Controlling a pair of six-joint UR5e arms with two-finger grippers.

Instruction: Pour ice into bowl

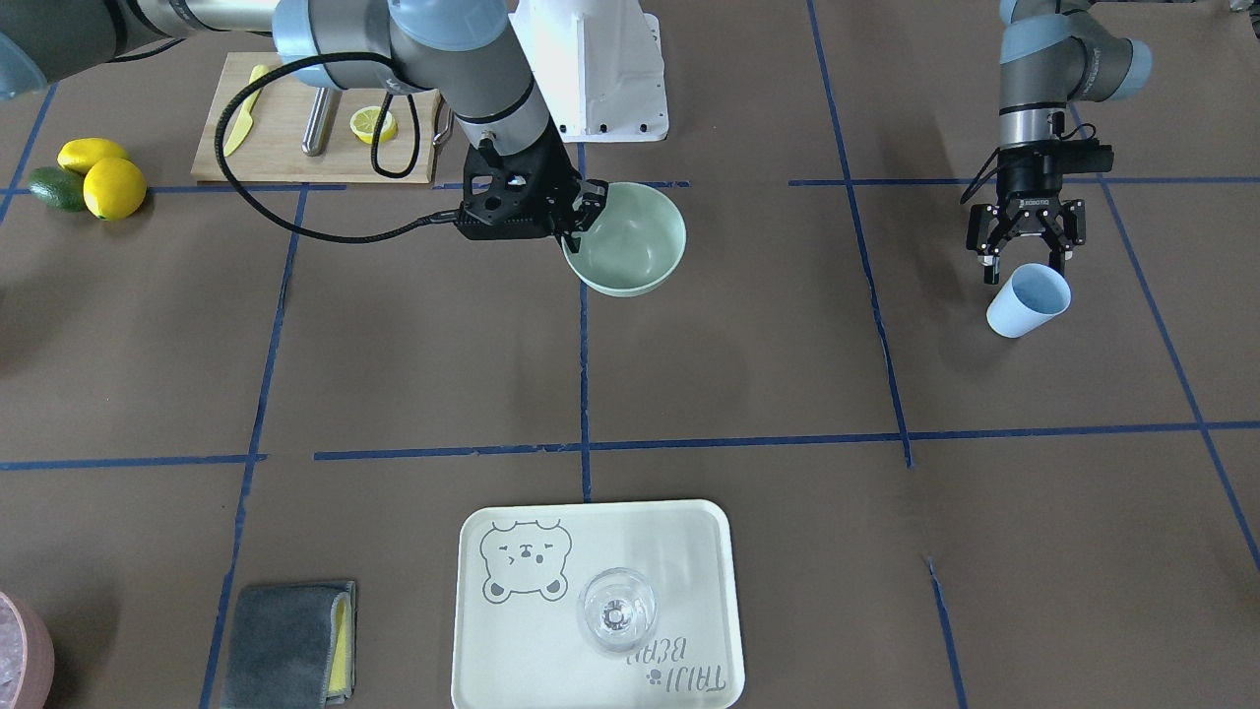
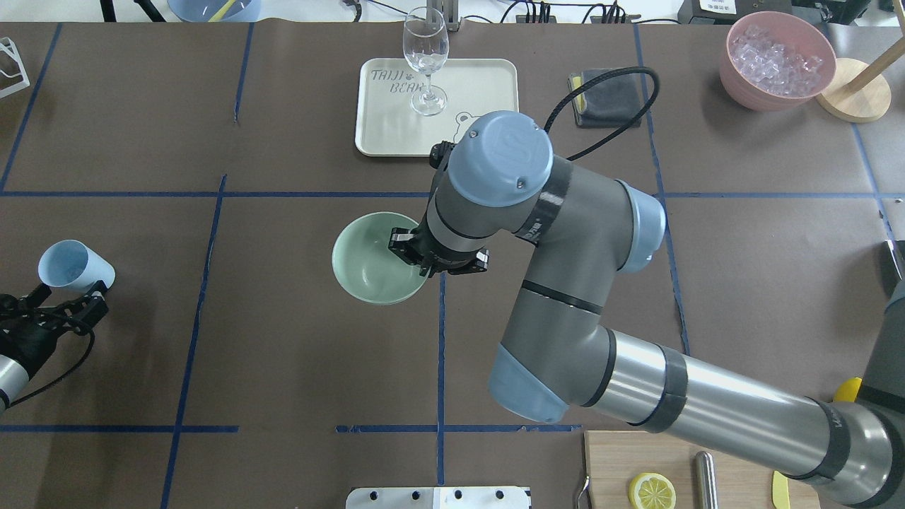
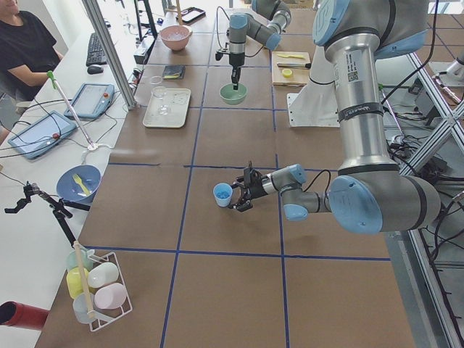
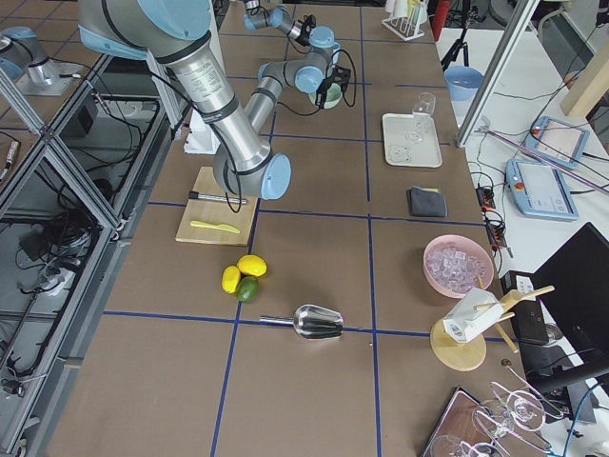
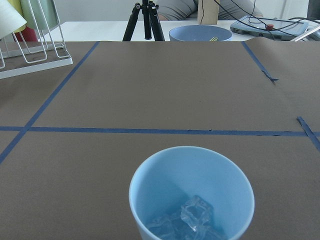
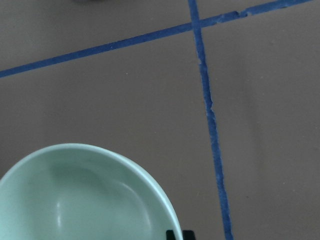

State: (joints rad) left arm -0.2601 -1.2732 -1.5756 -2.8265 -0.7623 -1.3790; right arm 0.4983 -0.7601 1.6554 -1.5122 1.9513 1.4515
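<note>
The pale mint-green bowl [image 1: 635, 246] sits near the table's middle and shows no ice inside; it also shows in the overhead view [image 2: 368, 258]. My right gripper [image 1: 583, 212] reaches down from above and is shut on the bowl's rim on the right arm's side, which the right wrist view [image 6: 75, 195] shows. My left gripper [image 1: 1024, 264] is open by a light blue cup [image 1: 1029, 300], standing upright far to the bowl's side. The ice [image 5: 187, 220], a few clear cubes, lies in the cup's bottom [image 5: 192, 190].
A pale tray [image 1: 689, 551] with a clear glass [image 1: 616, 611] stands at the operators' edge, beside a grey cloth [image 1: 290, 645]. A pink container [image 2: 776, 60] holds more ice. A cutting board [image 1: 285, 138], lemons [image 1: 113, 187] and a metal scoop [image 4: 314, 322] lie on the right arm's side.
</note>
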